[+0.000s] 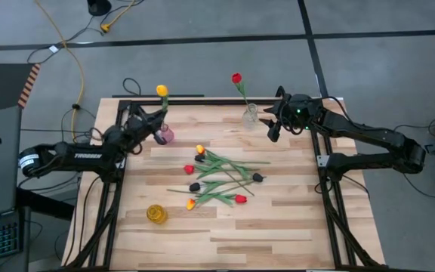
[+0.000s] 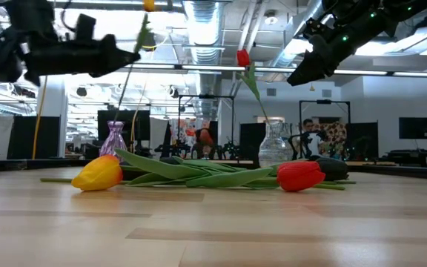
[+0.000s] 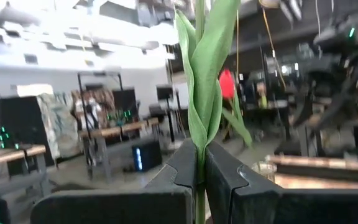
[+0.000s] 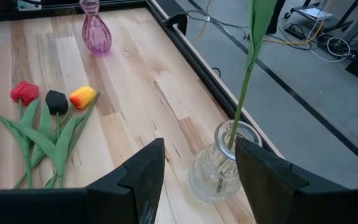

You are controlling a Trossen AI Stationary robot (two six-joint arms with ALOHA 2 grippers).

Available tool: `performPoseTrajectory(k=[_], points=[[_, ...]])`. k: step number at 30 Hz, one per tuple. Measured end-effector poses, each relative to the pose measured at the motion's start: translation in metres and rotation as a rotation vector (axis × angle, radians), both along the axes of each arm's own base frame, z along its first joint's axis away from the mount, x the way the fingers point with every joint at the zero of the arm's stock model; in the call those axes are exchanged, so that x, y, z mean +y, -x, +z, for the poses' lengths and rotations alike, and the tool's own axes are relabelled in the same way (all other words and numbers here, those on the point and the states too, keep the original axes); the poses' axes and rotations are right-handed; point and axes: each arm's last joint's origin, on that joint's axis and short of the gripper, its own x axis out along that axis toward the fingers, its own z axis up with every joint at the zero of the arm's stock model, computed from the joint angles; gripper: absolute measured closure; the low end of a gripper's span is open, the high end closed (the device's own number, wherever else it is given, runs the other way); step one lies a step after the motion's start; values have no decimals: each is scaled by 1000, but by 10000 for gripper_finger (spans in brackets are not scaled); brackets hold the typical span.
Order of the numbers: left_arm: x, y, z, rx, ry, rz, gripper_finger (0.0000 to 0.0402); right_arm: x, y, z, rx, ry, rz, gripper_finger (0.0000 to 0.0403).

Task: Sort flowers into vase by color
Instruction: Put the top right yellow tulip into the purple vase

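Observation:
My left gripper (image 1: 155, 121) is shut on a yellow tulip (image 1: 161, 91) and holds it upright over the pink vase (image 1: 165, 136). In the low view the stem runs down toward the pink vase's (image 2: 115, 139) mouth; I cannot tell whether it is inside. A red tulip (image 1: 236, 78) stands with its stem in the clear glass vase (image 1: 251, 115). My right gripper (image 1: 274, 130) is open just right of that vase, touching nothing. Several red, yellow and near-black tulips (image 1: 221, 177) lie in a heap mid-table. My left gripper (image 3: 201, 168) pinches the yellow tulip's green stem (image 3: 200, 186) between its two fingers, just below the long leaves (image 3: 205, 93). The fingers lie across the stem, coming level from the table's left. The tulip stands upright with its head (image 2: 149, 5) above the gripper.
A yellow glass vase (image 1: 156, 214) stands alone near the table's near left side. The clear vase (image 4: 219, 165) sits close to the far right rim of the table frame (image 4: 185, 43). Bare wood lies along the near edge. A person (image 2: 308, 130) shows in the room behind.

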Motion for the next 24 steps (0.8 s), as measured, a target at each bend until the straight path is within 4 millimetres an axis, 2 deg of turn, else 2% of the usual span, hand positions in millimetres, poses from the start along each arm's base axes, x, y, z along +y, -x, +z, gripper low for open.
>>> performPoseTrajectory(k=[4,17,24], points=[[-4,7,-4,-36,-22,0,401,0,0,0,0,0,0,179],[-2,5,-14,36,58,9,401,0,0,0,0,-1,0,179],[-1,3,-20,87,92,9,382,0,0,0,0,-1,0,179]])
